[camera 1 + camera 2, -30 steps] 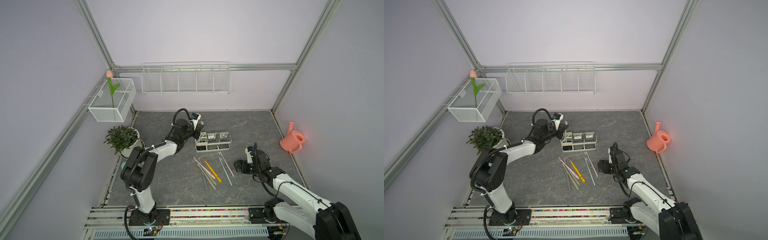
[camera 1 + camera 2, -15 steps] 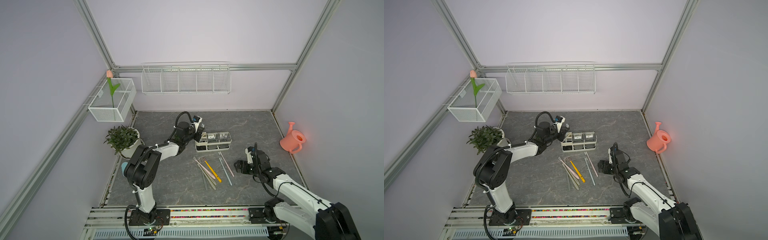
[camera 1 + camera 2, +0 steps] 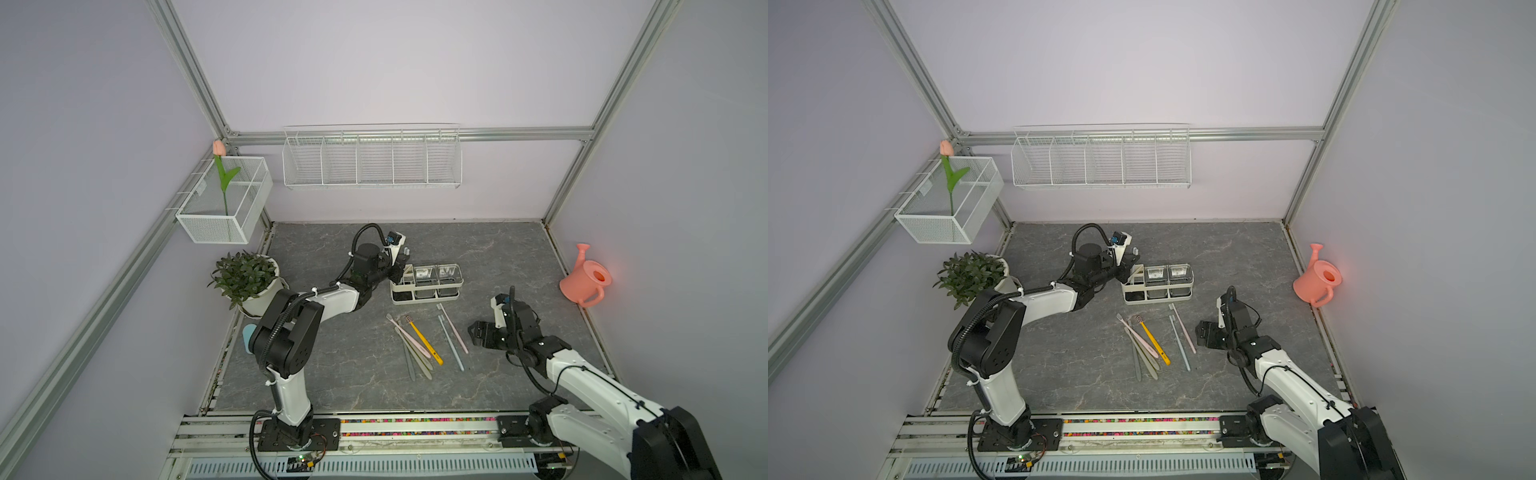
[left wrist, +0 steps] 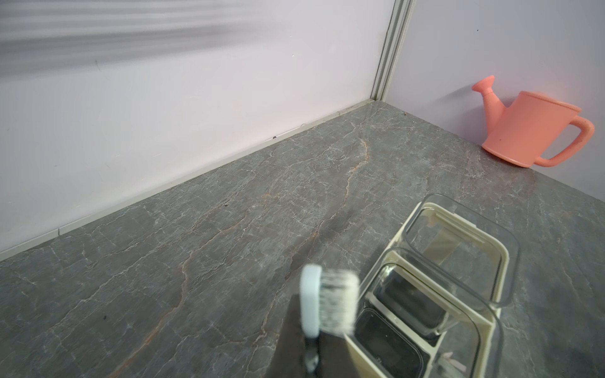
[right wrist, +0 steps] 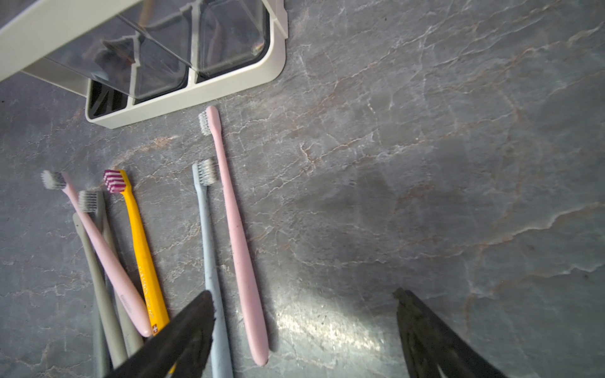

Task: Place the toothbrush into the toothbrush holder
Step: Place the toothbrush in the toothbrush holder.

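Nearest, noted the right gripper (image 5: 302,294) spread wide and empty above the grey table (image 3: 498,257), just beside a loose scatter of brushes, a yellow brush (image 5: 140,248) among them. Beyond, found the toothbrush holder (image 3: 424,298), clear cups in two compartments, none in the end one. Farthest, saw the left gripper (image 3: 398,266) clenched on the toothbrush (image 4: 324,304), bristles up, at that cup-less end (handle tip hidden, so could not tell whether inside). Judged it light, stiff, slick and thin: apt to pivot, so best pinched mid-handle, clear of the bristles.
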Controlling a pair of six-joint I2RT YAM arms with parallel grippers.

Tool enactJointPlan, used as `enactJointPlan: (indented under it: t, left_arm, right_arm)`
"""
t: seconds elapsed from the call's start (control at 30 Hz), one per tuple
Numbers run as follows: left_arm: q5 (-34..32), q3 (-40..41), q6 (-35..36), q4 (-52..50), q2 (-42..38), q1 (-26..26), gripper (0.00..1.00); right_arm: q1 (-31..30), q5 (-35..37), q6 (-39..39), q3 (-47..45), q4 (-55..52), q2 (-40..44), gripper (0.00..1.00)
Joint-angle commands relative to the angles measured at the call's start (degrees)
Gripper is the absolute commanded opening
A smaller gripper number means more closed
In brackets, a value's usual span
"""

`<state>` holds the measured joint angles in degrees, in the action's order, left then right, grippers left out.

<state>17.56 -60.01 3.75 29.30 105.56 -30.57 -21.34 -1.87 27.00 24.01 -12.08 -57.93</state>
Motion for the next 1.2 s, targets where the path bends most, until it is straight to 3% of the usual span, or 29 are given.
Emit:
enactJointPlan:
  t: [0.0, 0.1, 0.33, 1.17]
  left_arm:
    - [-0.99, -0.46, 1.94, -1.17, 1.24, -0.31, 0.00]
    - [-1.77, -0.25, 1.94, -1.20, 0.98, -0.29, 0.00]
    - [-1.81, 0.76, 1.52, -0.84, 0.18, -0.61, 0.13]
    - [-3.88, 2.18, 3.18, -2.62, -7.15, -2.69, 0.38]
  right_arm:
    - [0.34, -1.11, 0.16, -0.29, 1.09, -0.49, 0.89]
    - [0.41, -1.47, 0.07, -0.36, 1.09, -0.35, 0.89]
    - [0.45, -1.26, 0.11, -0.71, 1.13, 0.44, 0.89]
    - [0.52, -0.18, 0.34, -1.86, 1.00, 3.53, 0.89]
